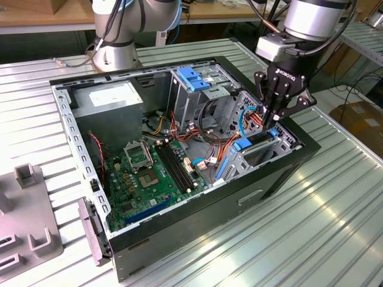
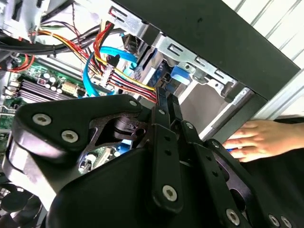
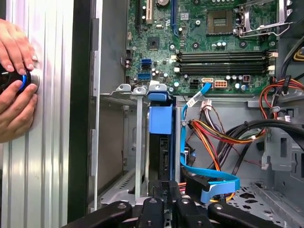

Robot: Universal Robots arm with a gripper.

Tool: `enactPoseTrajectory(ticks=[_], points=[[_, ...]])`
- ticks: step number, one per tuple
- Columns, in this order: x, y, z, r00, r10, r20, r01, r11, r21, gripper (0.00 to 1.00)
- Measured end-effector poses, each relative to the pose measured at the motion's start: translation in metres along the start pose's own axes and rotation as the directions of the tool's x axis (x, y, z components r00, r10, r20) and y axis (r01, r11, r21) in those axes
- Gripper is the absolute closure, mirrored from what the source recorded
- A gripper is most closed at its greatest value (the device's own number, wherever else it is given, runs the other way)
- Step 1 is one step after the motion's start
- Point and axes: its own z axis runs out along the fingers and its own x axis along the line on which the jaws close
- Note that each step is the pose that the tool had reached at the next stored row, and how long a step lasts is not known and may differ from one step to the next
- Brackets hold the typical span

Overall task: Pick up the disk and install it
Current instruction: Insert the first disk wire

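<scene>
My gripper (image 1: 273,119): black, two-fingered, hanging over the corner of the open computer case (image 1: 281,173) nearest the exterior view's right; its fingers (image 3: 164,194) are drawn close together and pinch the end of the disk (image 3: 160,142). Disk: grey-metal body in a bright blue carrier rail, standing on edge in the drive bay (image 3: 128,95), between the bay's grey sheet-metal walls; in the exterior view its blue rail shows just below my fingertips, at (image 1: 251,142), inside the case. Blue data cable (image 3: 209,183): flat, looping beside the disk, close to my fingers. Wiring bundle (image 3: 223,135): red, yellow, orange and black leads, running past the bay toward the case interior. Motherboard (image 1: 149,173): green, lying flat on the case floor, with black memory slots (image 3: 223,57) and a bare processor socket (image 3: 222,19). Power supply (image 1: 111,101): grey box in the far corner of the case, at the exterior view's left. Tall metal cage (image 1: 197,89): upright, topped with a blocky blue tab, well apart from my gripper. A person's hand (image 3: 16,80): resting on the ribbed metal table (image 1: 335,209) outside the case wall, fingers around a small round object with a blue ring; it shows also in the second wrist view, at (image 2: 261,140). Grey fixture plate (image 1: 27,209): on the table, at the exterior view's left, well apart from the case.
</scene>
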Motion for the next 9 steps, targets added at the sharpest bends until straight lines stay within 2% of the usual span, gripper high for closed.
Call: enactPoseTrajectory(ticks=[1, 2, 5, 7, 9], points=[[0.0012, 0.0001, 0.0004, 0.9999, 0.0, 0.0114, 0.0, 1.0, 0.0, 0.84], [0.0033, 0.0004, 0.001, 0.9999, 0.0, 0.0135, 0.0, 1.0, 0.0, 0.84], [0.0065, 0.0011, 0.0021, 0.9999, 0.0, 0.0143, 0.0, 1.0, 0.0007, 0.84], [0.0067, 0.0028, 0.0035, 0.9999, 0.0, 0.0146, 0.0, 1.0, 0.0046, 0.84], [0.0065, 0.0029, 0.0052, 0.9999, 0.0, 0.0148, 0.0, 1.0, 0.0047, 0.84]])
